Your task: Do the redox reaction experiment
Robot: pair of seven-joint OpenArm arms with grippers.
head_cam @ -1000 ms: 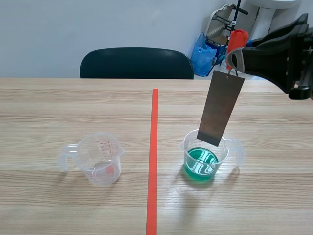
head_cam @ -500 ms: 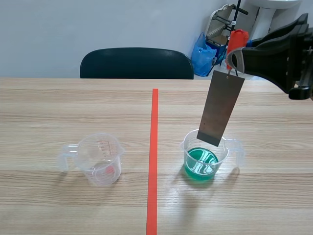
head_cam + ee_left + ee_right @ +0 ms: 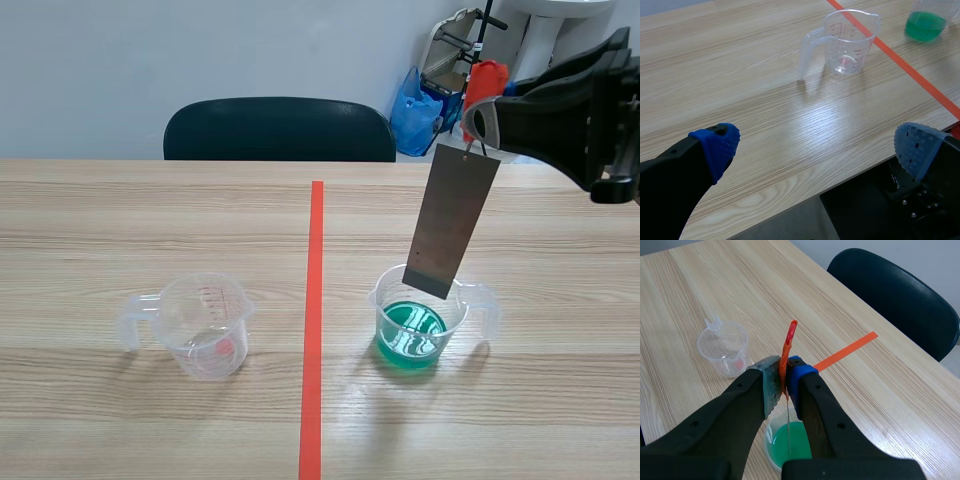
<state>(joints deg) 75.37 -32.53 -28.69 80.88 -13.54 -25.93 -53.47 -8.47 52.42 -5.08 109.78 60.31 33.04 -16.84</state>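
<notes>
Over the right half of the table (image 3: 120, 220), a grey metal plate (image 3: 452, 222) hangs tilted, its top just under the right gripper (image 3: 478, 120) and its lower edge at about the rim of the beaker of green liquid (image 3: 420, 322). Whether the plate reaches the liquid cannot be told. The right gripper's fingers are pressed together on an orange-red tab (image 3: 789, 347) that sticks up between the pads. Across the orange-red tape line (image 3: 314, 300), well apart from the green beaker, stands a clear measuring beaker (image 3: 205, 325), upright, its handle turned away from the line. The left gripper (image 3: 815, 147) hovers over the near table edge, its blue pads (image 3: 720, 145) spread wide around nothing. Beyond the table's far side are a dark chair (image 3: 280, 128) and a blue bag (image 3: 412, 110).
</notes>
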